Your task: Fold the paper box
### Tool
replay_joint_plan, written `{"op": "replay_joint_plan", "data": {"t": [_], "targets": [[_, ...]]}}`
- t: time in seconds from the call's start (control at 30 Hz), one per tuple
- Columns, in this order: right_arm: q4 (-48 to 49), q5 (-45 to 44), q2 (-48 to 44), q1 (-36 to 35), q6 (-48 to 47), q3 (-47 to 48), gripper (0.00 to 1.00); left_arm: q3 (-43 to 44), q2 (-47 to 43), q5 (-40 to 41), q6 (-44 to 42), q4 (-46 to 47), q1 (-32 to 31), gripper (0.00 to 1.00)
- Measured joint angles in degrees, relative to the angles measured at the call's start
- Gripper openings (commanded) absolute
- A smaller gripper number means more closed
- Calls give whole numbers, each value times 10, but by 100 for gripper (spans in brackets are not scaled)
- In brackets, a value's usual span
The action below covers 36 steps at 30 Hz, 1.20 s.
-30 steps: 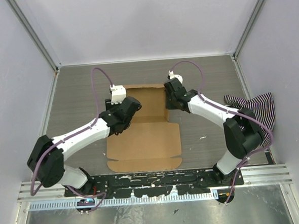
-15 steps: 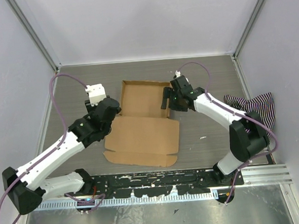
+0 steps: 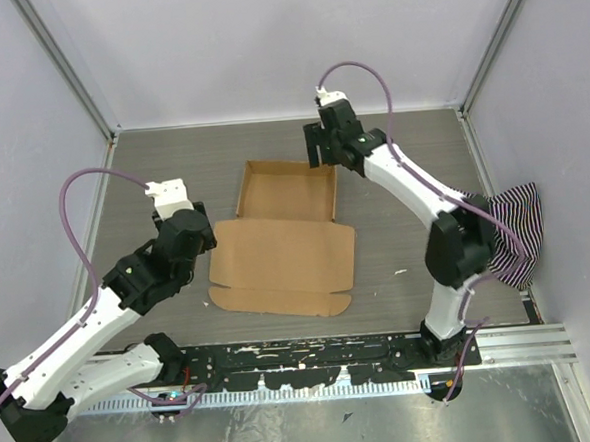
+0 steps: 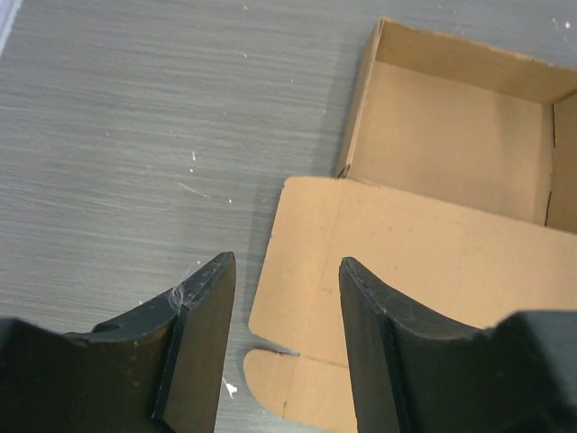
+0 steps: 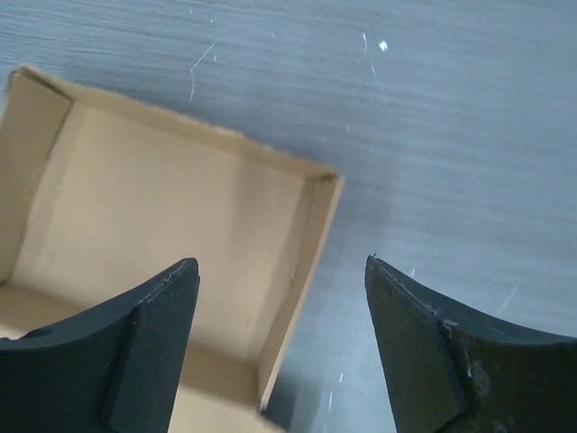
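Note:
The paper box (image 3: 282,250) is brown cardboard lying in the middle of the table. Its tray (image 3: 286,190) has its walls standing, and the lid panel (image 4: 424,253) lies flat toward the arms with a long flap along its near edge. My left gripper (image 3: 196,235) hovers at the lid's left edge, open (image 4: 287,262) with nothing between its fingers. My right gripper (image 3: 319,147) hangs above the tray's far right corner (image 5: 325,185). It is open (image 5: 280,262) and straddles the right wall without touching it.
A black-and-white striped cloth (image 3: 504,223) lies crumpled at the right edge of the table, beside the right arm. Grey walls enclose the table on three sides. The metal rail (image 3: 304,361) with the arm bases runs along the near edge.
My right gripper has opened and moved from the tray's right wall to above its far right corner. My left gripper has drawn back left off the box. The box has shifted slightly.

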<state>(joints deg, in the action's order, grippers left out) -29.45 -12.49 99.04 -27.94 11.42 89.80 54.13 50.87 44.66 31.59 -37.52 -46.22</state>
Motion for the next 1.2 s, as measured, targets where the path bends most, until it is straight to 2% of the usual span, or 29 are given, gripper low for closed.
{"op": "replay_joint_plan", "data": {"t": [0.17,0.33,0.57,0.8,0.93,1.0,1.07,1.13,1.2], "targets": [[25,13,156,1,-104,103,78,-30,-25,-26,3,-4,0,57],[29,64,247,1,-188,139,79,-53,-43,-55,21,-14,0,56],[32,104,292,0,-232,216,79,-87,-46,-81,43,-16,0,56],[48,162,336,0,-230,280,79,-88,-24,-104,58,-15,0,55],[50,188,368,-1,-218,283,78,-88,-18,-116,63,-15,0,55],[50,194,381,-1,-213,283,76,-88,-19,-118,65,-15,0,55],[50,194,392,-1,-205,283,70,-88,-19,-121,67,-15,0,55],[50,192,397,-1,-196,283,62,-88,-20,-124,69,-15,0,55],[50,185,397,-1,-182,283,50,-90,-22,-126,72,-14,0,55]]}}
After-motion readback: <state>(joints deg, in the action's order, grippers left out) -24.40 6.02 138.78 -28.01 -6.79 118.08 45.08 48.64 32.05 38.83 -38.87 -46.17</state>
